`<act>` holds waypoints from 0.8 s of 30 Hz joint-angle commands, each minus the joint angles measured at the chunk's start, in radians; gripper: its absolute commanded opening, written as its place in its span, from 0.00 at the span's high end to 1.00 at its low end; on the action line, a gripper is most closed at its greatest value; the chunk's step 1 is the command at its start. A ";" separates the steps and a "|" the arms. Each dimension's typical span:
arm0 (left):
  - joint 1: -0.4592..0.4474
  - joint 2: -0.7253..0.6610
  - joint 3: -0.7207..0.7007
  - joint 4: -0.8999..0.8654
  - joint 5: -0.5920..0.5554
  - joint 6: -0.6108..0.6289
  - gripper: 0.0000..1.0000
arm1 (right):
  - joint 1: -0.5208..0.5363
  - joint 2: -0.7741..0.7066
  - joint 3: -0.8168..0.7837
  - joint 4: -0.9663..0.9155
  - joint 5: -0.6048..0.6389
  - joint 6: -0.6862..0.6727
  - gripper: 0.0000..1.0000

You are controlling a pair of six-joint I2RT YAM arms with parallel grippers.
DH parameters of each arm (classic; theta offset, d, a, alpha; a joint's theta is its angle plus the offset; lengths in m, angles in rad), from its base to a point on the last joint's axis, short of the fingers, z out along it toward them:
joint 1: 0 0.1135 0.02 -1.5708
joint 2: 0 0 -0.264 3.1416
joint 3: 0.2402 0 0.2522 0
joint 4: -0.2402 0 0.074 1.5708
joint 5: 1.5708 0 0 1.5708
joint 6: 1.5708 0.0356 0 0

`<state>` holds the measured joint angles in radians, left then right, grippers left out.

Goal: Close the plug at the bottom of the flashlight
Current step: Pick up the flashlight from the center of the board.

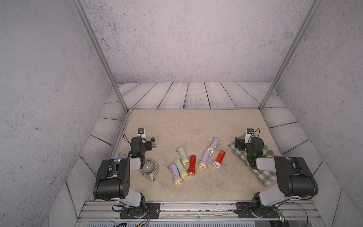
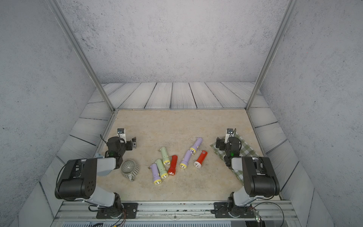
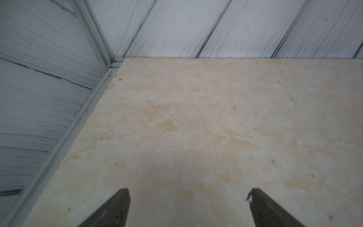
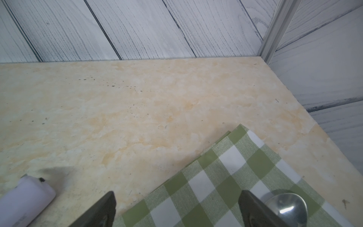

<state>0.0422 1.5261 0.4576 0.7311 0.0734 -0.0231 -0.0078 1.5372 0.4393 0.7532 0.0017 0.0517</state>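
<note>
Lying on the beige marbled worktop (image 1: 196, 125), seven small cylindrical plastic flashlights (image 1: 192, 165) form a loose cluster between the two arms: three lilac, two pale green, two red; most heads point toward the robot, tail ends away; the farthest lilac flashlight (image 1: 214, 143) has a small part sticking out of its tail; in the right wrist view the same tail (image 4: 25, 200) carries a dark speck, too small to tell what it is; left jaws stand wide apart, holding nothing, above bare worktop; a grey ribbed mug (image 1: 150, 169) sits close by; right jaws stand equally wide and empty, above the edge of a green-and-white checked cloth (image 4: 225, 176); a metal spoon (image 4: 288, 206) lies on the cloth just beside one finger; no flashlight is touched.
</note>
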 commanded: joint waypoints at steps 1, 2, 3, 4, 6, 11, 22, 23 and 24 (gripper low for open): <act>0.006 0.005 0.016 0.013 0.003 0.005 0.02 | -0.004 0.012 0.015 0.003 0.002 -0.003 0.01; 0.006 0.006 0.016 0.013 0.002 0.006 0.02 | -0.004 0.012 0.015 0.004 0.001 -0.002 0.01; 0.006 0.006 0.016 0.013 0.002 0.007 0.02 | -0.004 0.011 0.016 0.003 0.001 -0.003 0.01; 0.006 0.006 0.016 0.012 0.003 0.006 0.02 | -0.004 0.010 0.014 0.003 0.001 -0.003 0.01; 0.007 0.006 0.017 0.014 0.002 0.007 0.02 | -0.004 0.008 0.013 0.005 0.001 -0.003 0.01; -0.032 -0.098 0.098 -0.208 -0.161 -0.010 0.02 | -0.003 -0.083 0.070 -0.167 0.191 0.070 0.01; -0.080 -0.229 0.522 -0.841 -0.424 -0.416 0.02 | 0.171 -0.307 0.324 -0.685 0.637 0.126 0.01; -0.080 -0.231 0.571 -0.913 -0.384 -0.462 0.02 | 0.217 -0.310 0.358 -0.715 0.690 0.100 0.01; -0.080 -0.233 0.607 -0.955 -0.339 -0.487 0.02 | 0.259 -0.310 0.384 -0.728 0.734 0.071 0.01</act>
<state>-0.0349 1.3144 0.9760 0.0456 -0.2943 -0.3439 0.1795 1.2495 0.7513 0.2001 0.5423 0.1444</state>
